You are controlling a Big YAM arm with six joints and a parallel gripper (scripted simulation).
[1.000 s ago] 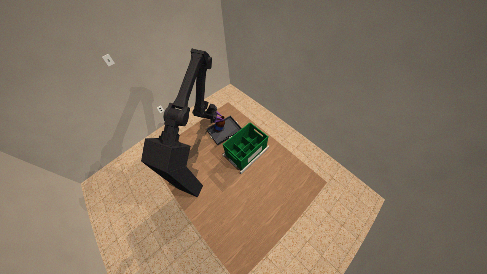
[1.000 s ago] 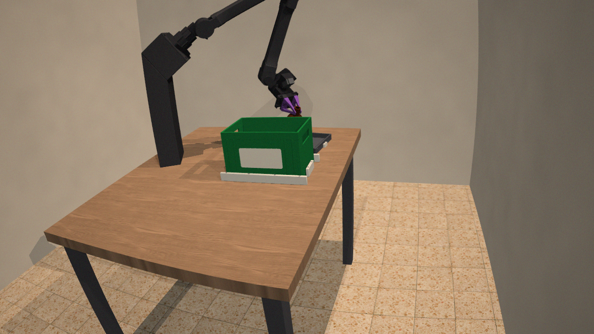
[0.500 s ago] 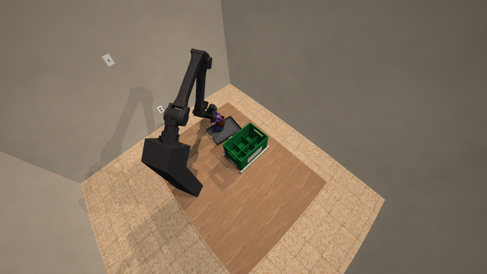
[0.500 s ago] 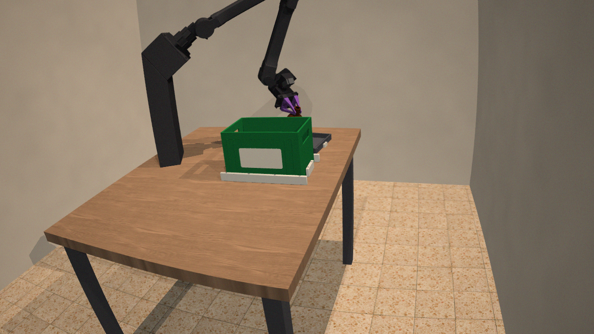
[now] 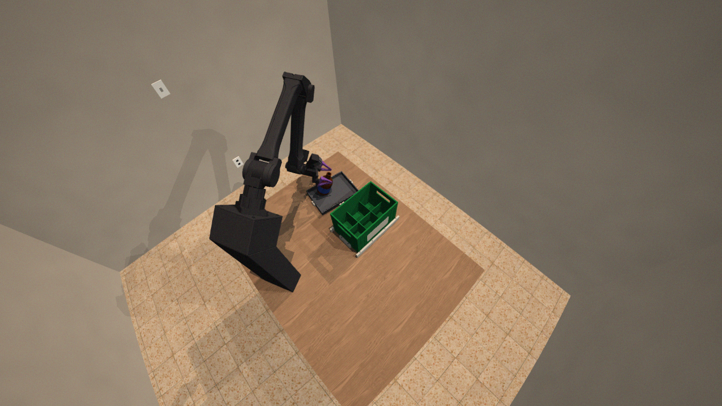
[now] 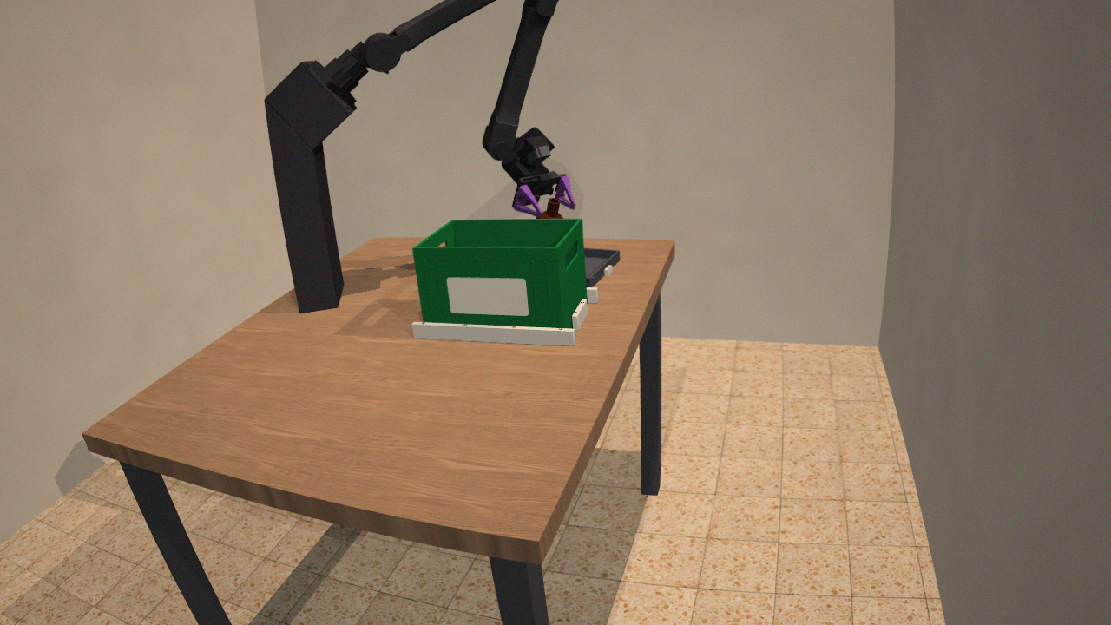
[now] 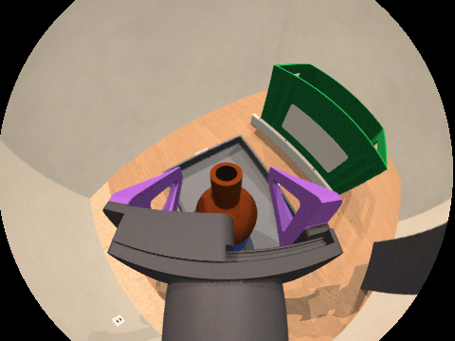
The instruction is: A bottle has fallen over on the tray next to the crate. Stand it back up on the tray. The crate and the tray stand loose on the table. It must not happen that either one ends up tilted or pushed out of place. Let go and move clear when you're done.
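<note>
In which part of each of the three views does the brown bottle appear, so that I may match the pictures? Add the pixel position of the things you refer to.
Top: the brown bottle (image 5: pixel 327 180) (image 6: pixel 552 208) (image 7: pixel 226 208) is just above and left of centre, over the tray.
Exterior: upper middle, only its top showing behind the crate's far rim.
Wrist: centre, slightly low, between the open jaws.
Shared landmark: the green crate (image 5: pixel 344 231) (image 6: pixel 549 287) (image 7: pixel 350 147).
</note>
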